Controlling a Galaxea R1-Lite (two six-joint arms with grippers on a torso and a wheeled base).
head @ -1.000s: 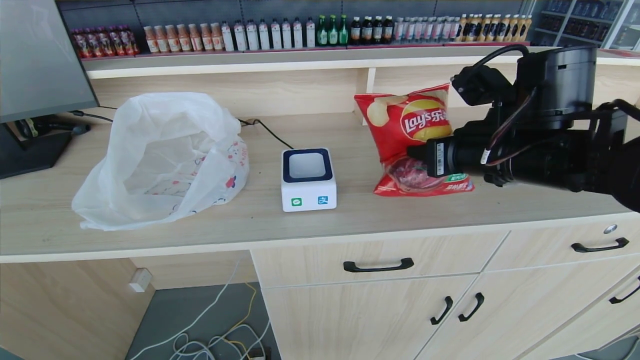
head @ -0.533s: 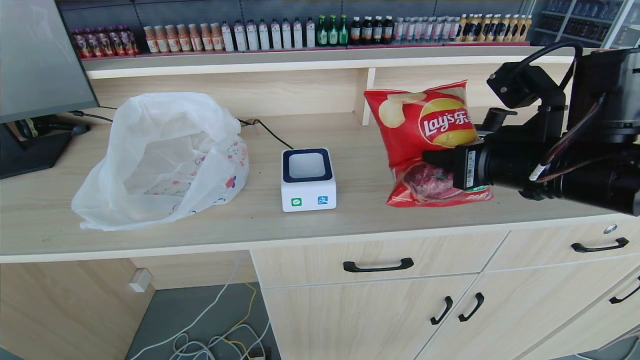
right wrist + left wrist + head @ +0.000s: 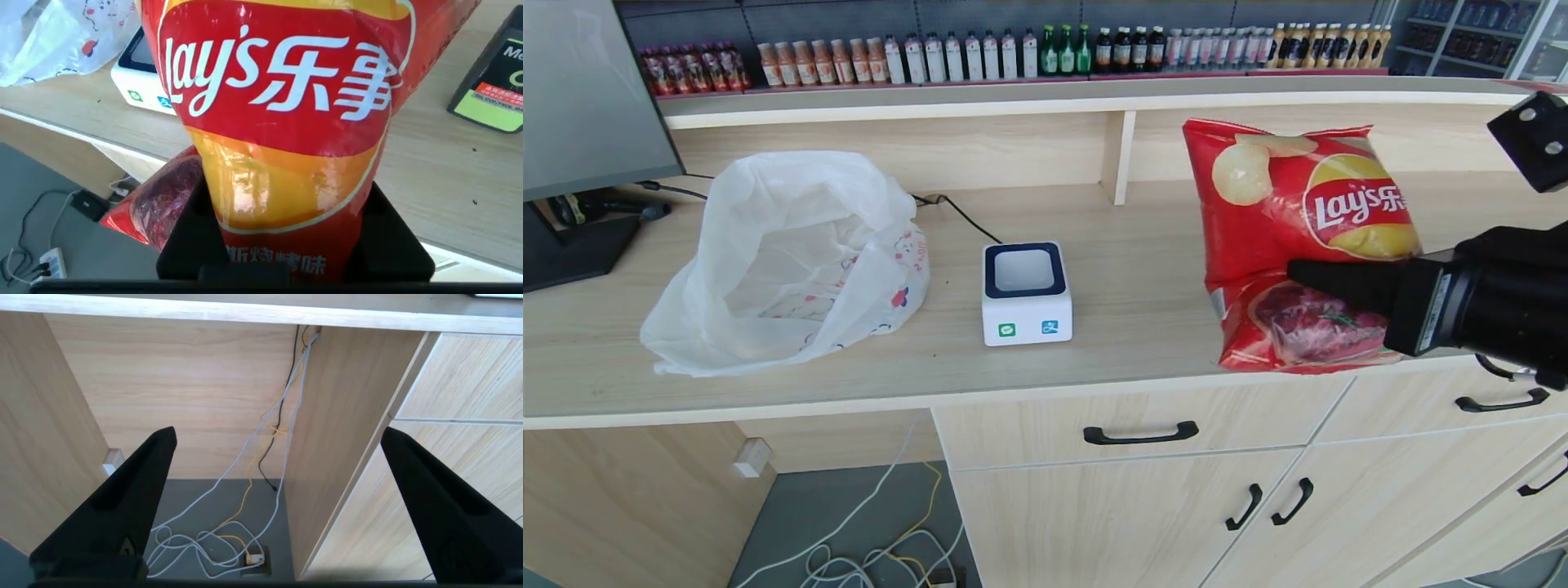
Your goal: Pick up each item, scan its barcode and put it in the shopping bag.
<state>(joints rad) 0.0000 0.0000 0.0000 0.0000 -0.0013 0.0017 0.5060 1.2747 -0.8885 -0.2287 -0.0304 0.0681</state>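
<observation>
Chip bag (image 3: 1298,245): red, upright, front face toward the robot and back face turned away. It is held up at the right end of the surface (image 3: 1127,245), and its lower corner hangs past the front edge. The right gripper (image 3: 1307,273) comes in from the right, its jaws closed across the bag's lower half; the arm behind it is cut off at the frame edge. From the wrist, the bag (image 3: 282,122) hides most of the gripper (image 3: 286,237), with only the two dark finger bases showing either side of it. Scanner (image 3: 1027,292): a white box with a dark-rimmed window facing up, mid-surface, well apart from the chip bag, with bare wood between them. Shopping bag (image 3: 784,261): thin white plastic, slumped left of the scanner, mouth open toward the front, inside hard to make out through its folds. Monitor (image 3: 588,90): far left, cropped by the frame. Dark packet with a green label (image 3: 494,82): lying on the surface beyond the chip bag, cut off at the edge, kind unclear. Bottle shelf (image 3: 1013,53): runs behind the raised back ledge. Left gripper (image 3: 282,514): low beside the cabinet, jaws spread wide and holding nothing, pointing nearly level, with loose cables (image 3: 237,531) on the floor in its camera's view. Drawers (image 3: 1141,433): closed, below the front edge.
</observation>
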